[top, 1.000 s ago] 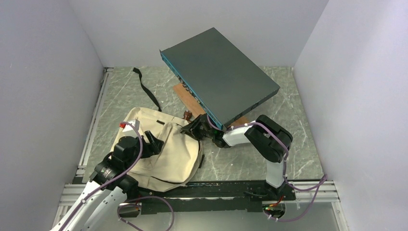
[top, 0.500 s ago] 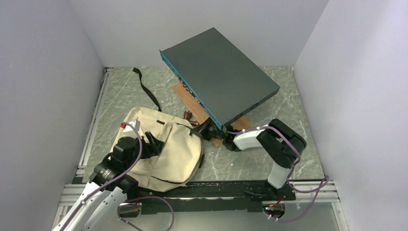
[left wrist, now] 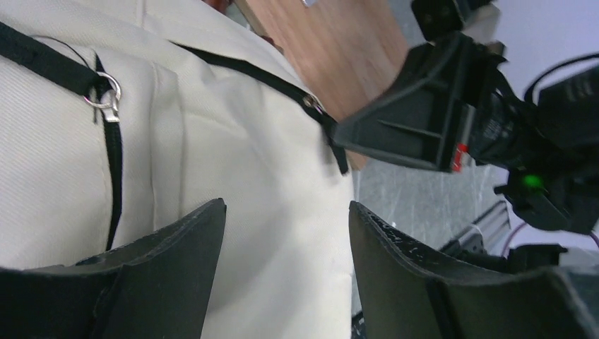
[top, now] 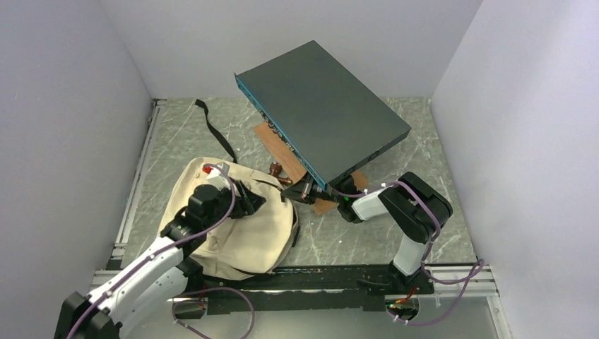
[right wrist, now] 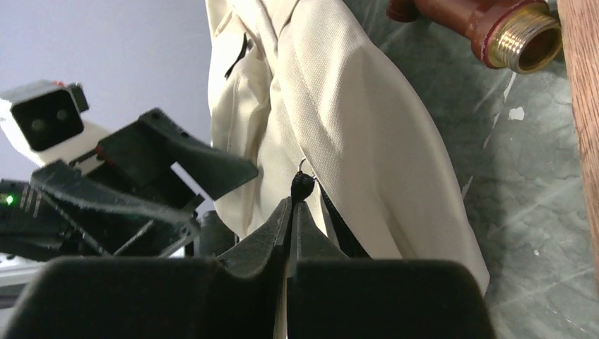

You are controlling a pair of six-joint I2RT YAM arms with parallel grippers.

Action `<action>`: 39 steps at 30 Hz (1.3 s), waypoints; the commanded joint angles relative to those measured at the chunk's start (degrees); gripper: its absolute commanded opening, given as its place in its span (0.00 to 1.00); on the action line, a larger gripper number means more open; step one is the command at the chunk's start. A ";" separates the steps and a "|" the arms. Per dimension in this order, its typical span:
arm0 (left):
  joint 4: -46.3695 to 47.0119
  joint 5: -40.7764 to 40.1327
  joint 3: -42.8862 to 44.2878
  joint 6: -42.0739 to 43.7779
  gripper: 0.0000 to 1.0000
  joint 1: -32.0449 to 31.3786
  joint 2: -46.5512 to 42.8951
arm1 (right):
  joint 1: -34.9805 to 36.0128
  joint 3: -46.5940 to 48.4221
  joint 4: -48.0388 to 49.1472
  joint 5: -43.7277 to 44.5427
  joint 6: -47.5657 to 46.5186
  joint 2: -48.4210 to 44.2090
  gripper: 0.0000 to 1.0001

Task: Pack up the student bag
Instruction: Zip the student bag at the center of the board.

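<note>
Canvas, cream and soft, makes up the student bag (top: 261, 233), which lies slumped on the green marbled table (top: 424, 162) at the near left, in front of the left arm's base. The left gripper (top: 258, 200) hangs over the bag's upper part with its fingers well apart. In the left wrist view pale fabric fills the gap between them and nothing is gripped; whether the tips touch the cloth cannot be told. The right gripper (top: 300, 192) reaches in from the right to the bag's far right edge. Its fingers are pressed together on a black zipper pull (right wrist: 301, 187), whose tip and a thin metal ring show just past the fingertips in the right wrist view. The two grippers face each other across the bag's top and stand near each other.

Small marks run along the teal front edge of the dark grey box (top: 321, 120), too small to read.

The bag's cloth has a fine diagonal weave and folds loosely. Black tape runs across it, with a small silver ring (left wrist: 109, 102) on one band. A black strap (top: 215, 134) trails from the bag toward the far left of the table. The dark grey box sits tilted behind the bag, its near corner over a wooden board (top: 282, 145). A copper-coloured fitting (right wrist: 494, 32) with a brass threaded end lies just beside the bag's far edge.
</note>
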 commanded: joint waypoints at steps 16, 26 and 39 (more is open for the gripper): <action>14.27 -2.49 0.00 4.26 0.67 4.62 10.70 | 7.57 -25.14 -5.99 5.55 -18.11 -28.97 0.00; -8.68 -1.22 10.04 4.09 0.67 -5.88 8.75 | 33.37 -22.73 -12.93 42.65 -35.36 -35.84 0.00; -16.52 -26.32 21.44 -1.80 0.80 -29.43 26.67 | 44.50 -16.51 -25.64 54.24 -41.65 -33.51 0.00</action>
